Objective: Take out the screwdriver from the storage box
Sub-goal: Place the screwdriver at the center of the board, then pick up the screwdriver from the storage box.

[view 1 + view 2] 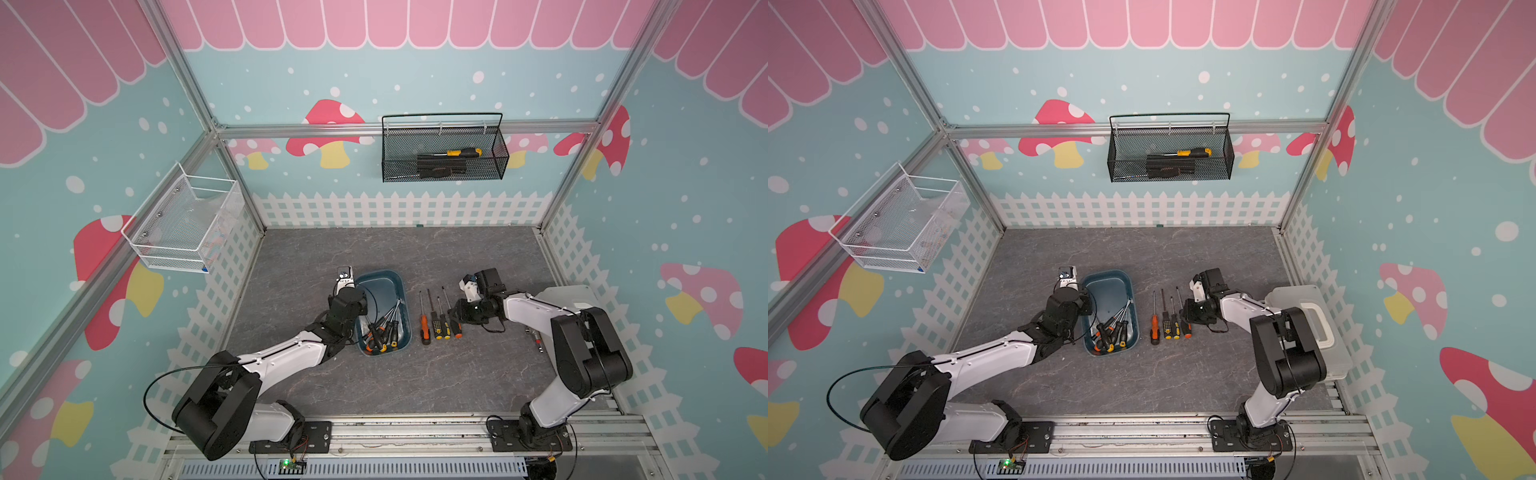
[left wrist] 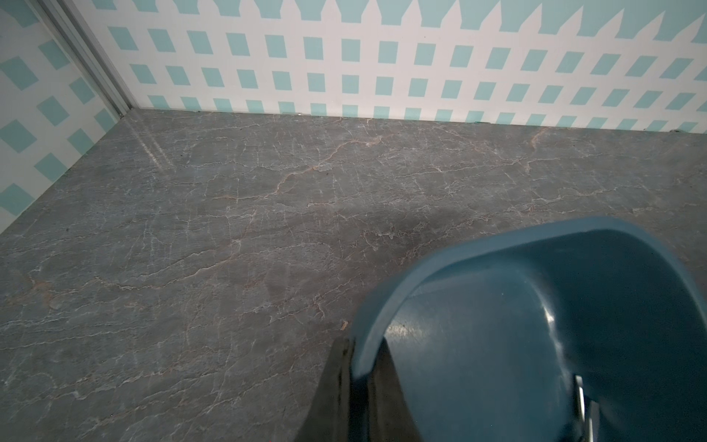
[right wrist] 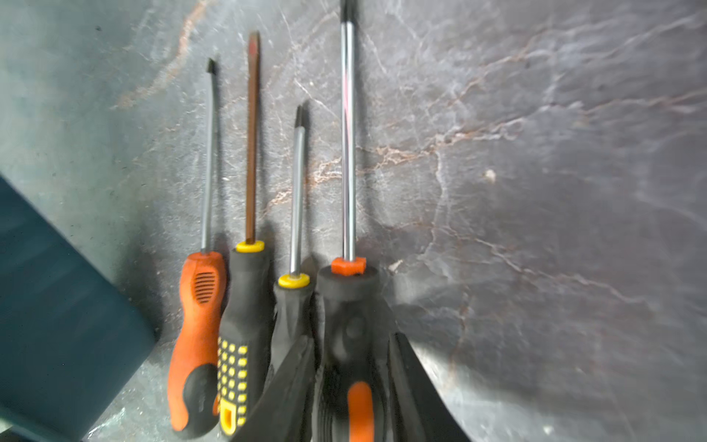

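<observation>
Possibly, while the left gripper (image 2: pixel 363 367) clenches the storage box (image 1: pixel 382 291) rim, the right gripper (image 3: pixel 351 340), jaws slack around the screwdriver (image 3: pixel 348 291) lying near that box, could snag and roll it on lifting.

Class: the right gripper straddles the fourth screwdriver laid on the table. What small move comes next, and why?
Probably lift the right gripper straight up: its jaws stand apart around the black-and-orange screwdriver, which lies beside three others, while more screwdrivers wait in the storage box.

No lettering, brand or number can be read on the screwdrivers (image 3: pixel 245 302) or the storage box (image 1: pixel 380 289)
</observation>
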